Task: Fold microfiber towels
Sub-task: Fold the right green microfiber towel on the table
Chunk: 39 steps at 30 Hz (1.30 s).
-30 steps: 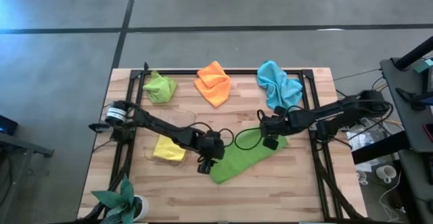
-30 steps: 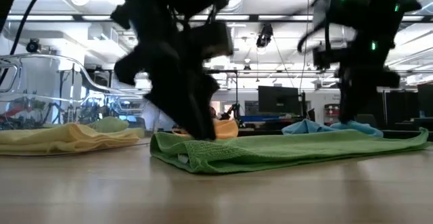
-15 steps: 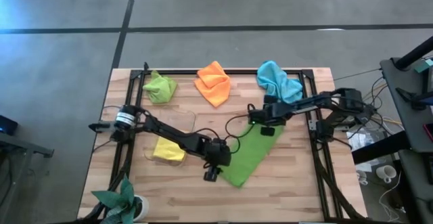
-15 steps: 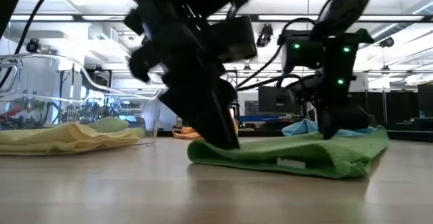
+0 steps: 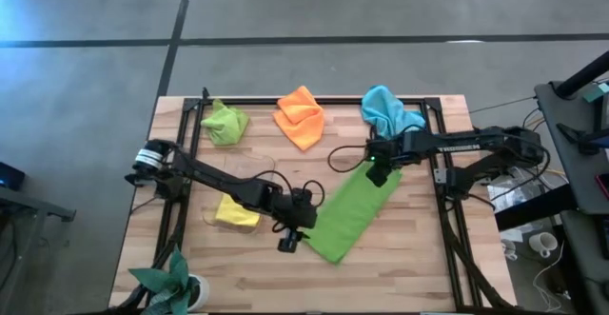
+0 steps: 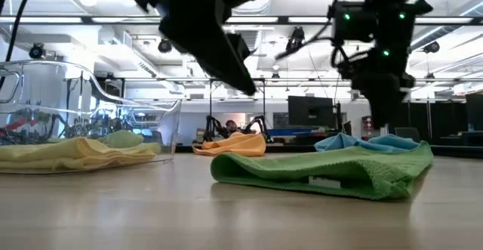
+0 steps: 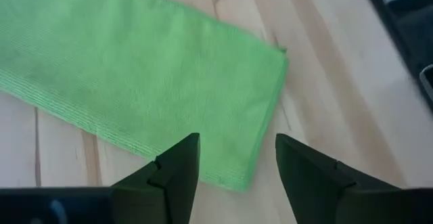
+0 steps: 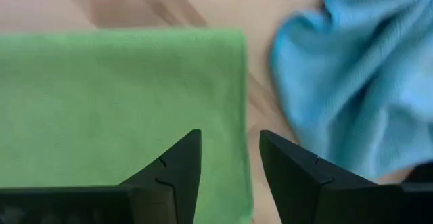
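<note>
A darker green towel [image 5: 352, 210], folded into a long strip, lies flat and slantwise on the table's middle. My left gripper [image 5: 289, 241] stands open and raised above its near end [image 7: 257, 116]. My right gripper [image 5: 378, 175] stands open over its far end [image 8: 203, 68], beside the light blue towel [image 5: 390, 110]. The lime green towel [image 5: 225, 123] and the orange towel [image 5: 301, 115] lie crumpled along the far edge. The yellow towel [image 5: 238, 210] lies at the left, under my left arm.
A potted plant with pointed leaves [image 5: 171, 282] stands at the near left corner. A clear plastic container [image 6: 113, 99] is at the left by the yellow towel. A black frame [image 5: 440, 163] runs round the table. Bare wood shows along the near edge.
The green strip has turned about on the table: its near end slid toward the right edge, its far end toward the far edge. My left gripper has then risen off the near end. My right gripper has gone toward the far edge and rolled.
</note>
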Tool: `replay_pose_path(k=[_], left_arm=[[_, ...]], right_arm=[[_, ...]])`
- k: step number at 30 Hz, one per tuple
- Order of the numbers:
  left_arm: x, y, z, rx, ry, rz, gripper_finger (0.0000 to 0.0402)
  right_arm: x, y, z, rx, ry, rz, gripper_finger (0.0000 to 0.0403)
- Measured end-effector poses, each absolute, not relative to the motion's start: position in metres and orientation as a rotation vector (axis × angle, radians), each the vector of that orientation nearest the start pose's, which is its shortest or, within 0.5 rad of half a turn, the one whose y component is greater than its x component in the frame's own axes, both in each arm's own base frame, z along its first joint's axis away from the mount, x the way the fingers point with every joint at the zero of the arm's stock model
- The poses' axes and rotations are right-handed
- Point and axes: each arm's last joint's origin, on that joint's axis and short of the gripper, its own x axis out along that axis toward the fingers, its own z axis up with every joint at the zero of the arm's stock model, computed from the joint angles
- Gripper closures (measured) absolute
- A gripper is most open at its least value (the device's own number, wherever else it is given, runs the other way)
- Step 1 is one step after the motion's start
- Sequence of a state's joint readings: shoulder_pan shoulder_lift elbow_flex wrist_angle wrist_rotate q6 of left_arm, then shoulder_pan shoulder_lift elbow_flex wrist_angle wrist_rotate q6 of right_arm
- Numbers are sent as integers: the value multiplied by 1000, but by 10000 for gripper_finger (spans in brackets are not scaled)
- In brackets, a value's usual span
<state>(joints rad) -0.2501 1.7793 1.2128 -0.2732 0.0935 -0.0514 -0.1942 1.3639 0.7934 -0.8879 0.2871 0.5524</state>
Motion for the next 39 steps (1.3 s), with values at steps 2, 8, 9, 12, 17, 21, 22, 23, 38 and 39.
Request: replay_pose_path(k=[2, 8, 9, 12, 17, 21, 22, 23, 38, 39], left_arm=[[364, -96, 206, 24, 863, -301, 223], [357, -95, 193, 28, 907, -298, 223], [356, -95, 192, 26, 910, -301, 223], [355, -95, 190, 3, 923, -295, 223], [356, -95, 191, 1, 919, -298, 224], [356, -94, 191, 0, 911, -297, 224], [356, -94, 191, 1, 910, -295, 224], [357, -94, 191, 4, 909, -289, 224], [354, -87, 209, 107, 829, -132, 224], [354, -87, 209, 107, 828, -131, 224]], right_arm=[[206, -52, 180, 389, 1335, -810, 254], [210, -60, 168, 461, 1385, -768, 238], [211, -61, 166, 469, 1405, -752, 230], [211, -68, 157, 468, 1452, -741, 199], [213, -81, 148, 448, 1476, -735, 172], [214, -87, 141, 461, 1498, -711, 177], [215, -88, 139, 473, 1502, -700, 182], [216, -88, 137, 485, 1506, -688, 187], [223, -88, 129, 535, 1508, -583, 373], [222, -88, 130, 531, 1506, -583, 382]])
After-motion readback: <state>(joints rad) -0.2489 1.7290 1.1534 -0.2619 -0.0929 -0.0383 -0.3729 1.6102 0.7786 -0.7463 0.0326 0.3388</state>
